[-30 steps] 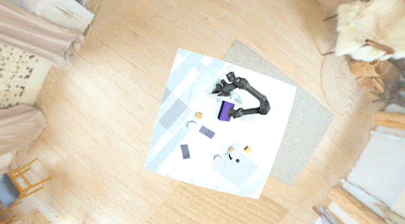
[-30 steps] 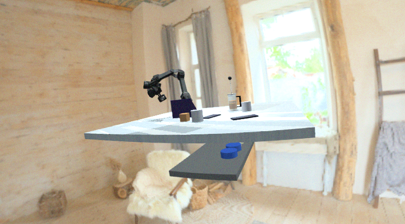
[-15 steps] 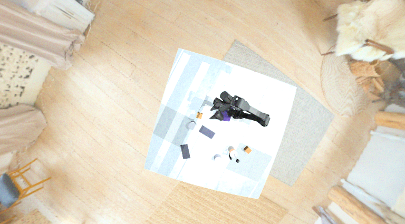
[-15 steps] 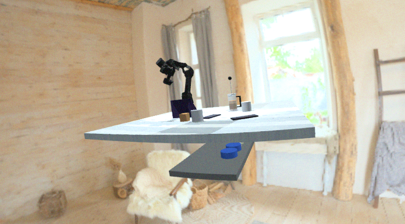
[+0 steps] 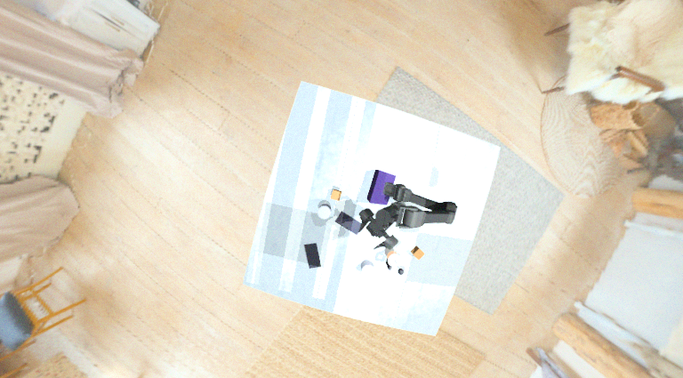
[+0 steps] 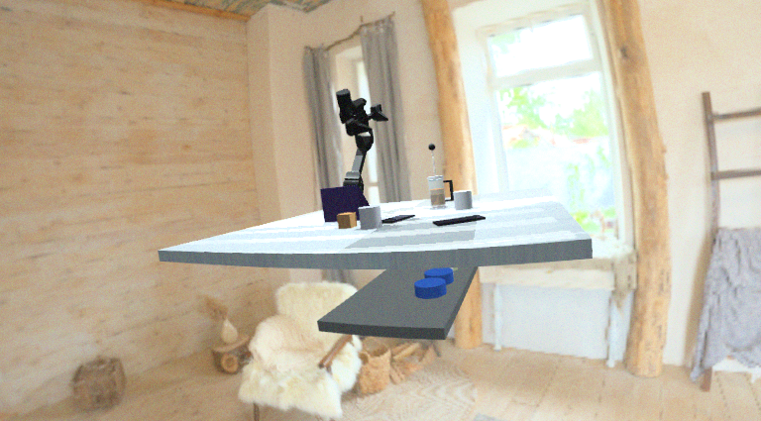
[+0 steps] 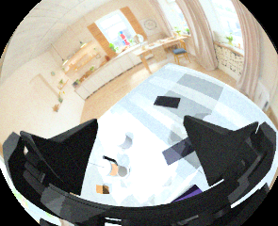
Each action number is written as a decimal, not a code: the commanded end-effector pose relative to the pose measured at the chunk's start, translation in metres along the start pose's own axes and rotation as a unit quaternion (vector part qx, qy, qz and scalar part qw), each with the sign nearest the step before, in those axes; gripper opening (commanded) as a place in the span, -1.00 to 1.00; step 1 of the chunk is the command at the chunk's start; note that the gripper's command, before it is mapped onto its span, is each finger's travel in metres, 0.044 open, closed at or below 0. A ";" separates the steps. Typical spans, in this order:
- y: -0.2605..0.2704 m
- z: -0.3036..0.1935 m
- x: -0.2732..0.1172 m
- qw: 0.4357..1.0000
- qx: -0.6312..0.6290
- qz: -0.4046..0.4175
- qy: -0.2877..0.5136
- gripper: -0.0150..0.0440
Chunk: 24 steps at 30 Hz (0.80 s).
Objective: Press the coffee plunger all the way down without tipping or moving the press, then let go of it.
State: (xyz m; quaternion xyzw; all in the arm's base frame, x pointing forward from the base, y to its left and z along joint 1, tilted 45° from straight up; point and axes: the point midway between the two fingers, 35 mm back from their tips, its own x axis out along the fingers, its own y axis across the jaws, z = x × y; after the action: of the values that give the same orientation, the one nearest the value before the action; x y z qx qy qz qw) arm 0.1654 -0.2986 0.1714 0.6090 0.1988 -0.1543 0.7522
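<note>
The coffee press [image 5: 393, 260] [image 6: 436, 190] [image 7: 111, 169] stands upright on the white table, with tan contents low in its glass and a black side handle [image 6: 449, 189] [image 7: 109, 159]. Its plunger is up: the black knob [image 5: 400, 271] [image 6: 431, 147] sits on a thin rod well above the lid. In the wrist view the rod runs behind a finger, which hides the knob. My gripper [image 5: 368, 236] [image 6: 378, 125] [image 7: 141, 121] is open and empty. It hangs high above the table, off to the side of the press and higher than the knob, touching nothing.
A grey mug [image 5: 365, 265] [image 6: 463, 199] [image 7: 125, 140] stands beside the press, an orange block [image 5: 416, 253] [image 7: 102, 188] on its other side. Two dark slabs [image 5: 312, 255] [image 5: 348, 221], another mug [image 5: 324, 211], another orange block [image 5: 335, 194] and a purple box [image 5: 381, 186] [image 6: 341, 203] are farther off.
</note>
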 end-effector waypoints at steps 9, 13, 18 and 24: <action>0.171 -0.077 0.045 0.911 -0.326 0.232 0.105 1.00; 0.202 -0.102 0.046 0.868 -0.380 0.294 0.123 1.00; 0.194 -0.113 0.054 0.869 -0.381 0.290 0.126 1.00; 0.179 -0.142 0.068 0.872 -0.379 0.285 0.123 1.00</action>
State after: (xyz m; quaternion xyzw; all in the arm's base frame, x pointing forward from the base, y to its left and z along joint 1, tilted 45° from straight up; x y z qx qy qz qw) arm 0.2946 -0.1369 0.2761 0.3215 0.1521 0.2332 0.9050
